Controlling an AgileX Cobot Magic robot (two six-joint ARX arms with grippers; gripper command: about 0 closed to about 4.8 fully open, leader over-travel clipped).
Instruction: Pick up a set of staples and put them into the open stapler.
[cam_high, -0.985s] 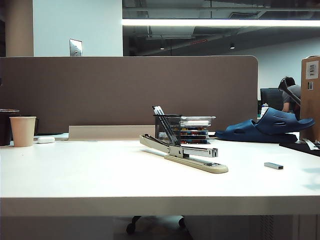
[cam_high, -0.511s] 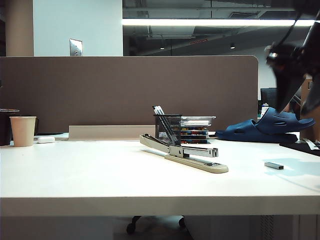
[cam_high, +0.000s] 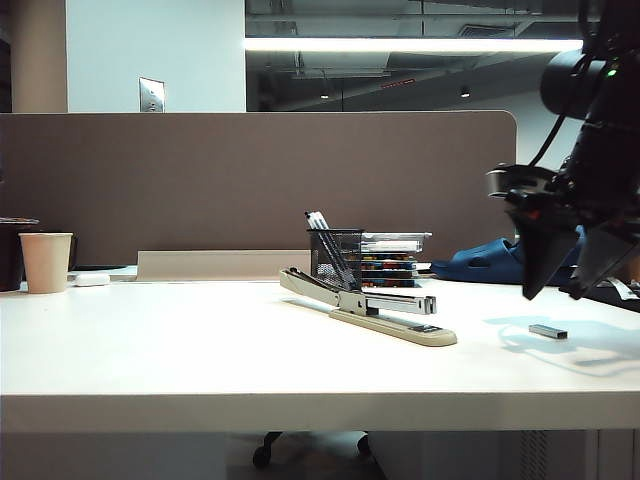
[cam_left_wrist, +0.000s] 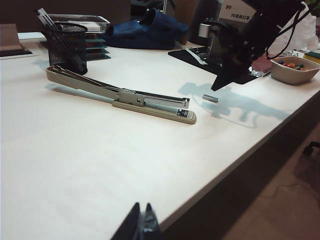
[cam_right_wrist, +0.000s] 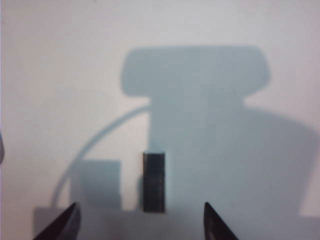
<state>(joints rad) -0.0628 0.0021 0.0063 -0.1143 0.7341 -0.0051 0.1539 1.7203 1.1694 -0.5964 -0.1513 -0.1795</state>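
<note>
Right gripper (cam_right_wrist: 140, 220) hangs spread wide above the small grey metal staple bar (cam_right_wrist: 153, 181); left gripper (cam_left_wrist: 141, 225) sits pinched closed, off the white table (cam_high: 200, 350), empty

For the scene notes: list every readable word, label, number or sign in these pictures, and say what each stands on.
"3D" followed by characters too blurred to read: cardboard box behind the right gripper, left wrist view.
Barcode label on the cardboard box: too small to read.
Dark label on the stapler base: unreadable.
Set of staples, paper cup: no text visible.
</note>
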